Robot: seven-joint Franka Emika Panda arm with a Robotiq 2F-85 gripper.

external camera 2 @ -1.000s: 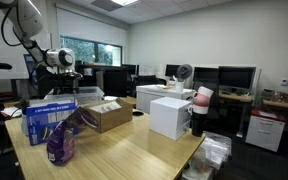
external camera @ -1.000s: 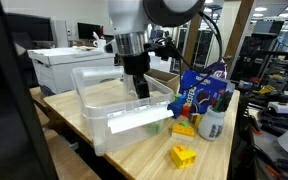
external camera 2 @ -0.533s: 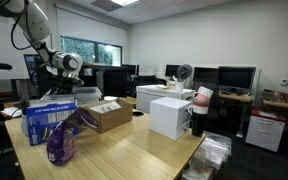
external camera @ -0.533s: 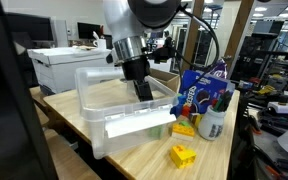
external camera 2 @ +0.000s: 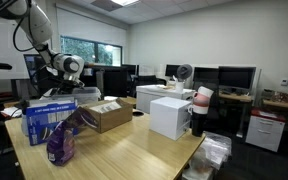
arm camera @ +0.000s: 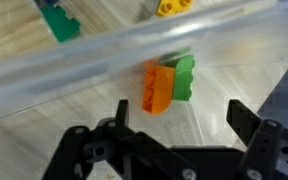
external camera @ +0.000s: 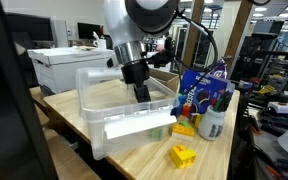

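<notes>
Orange block (arm camera: 158,88) near bin wall (arm camera: 104,52)

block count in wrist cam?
4. At centre, orange block and green block touch side by side; teal block top left and yellow block top edge, both beyond the clear bin wall. Others may lie outside the frame.

The clear plastic bin's (external camera: 99,135) walls hem the open gripper (external camera: 141,93) on every side, so only straight up is free. Right beneath it, an orange block (arm camera: 159,88) and a green block (arm camera: 185,78) lie touching on the floor. Beyond one wall stands a blue bag (external camera: 197,90).
</notes>
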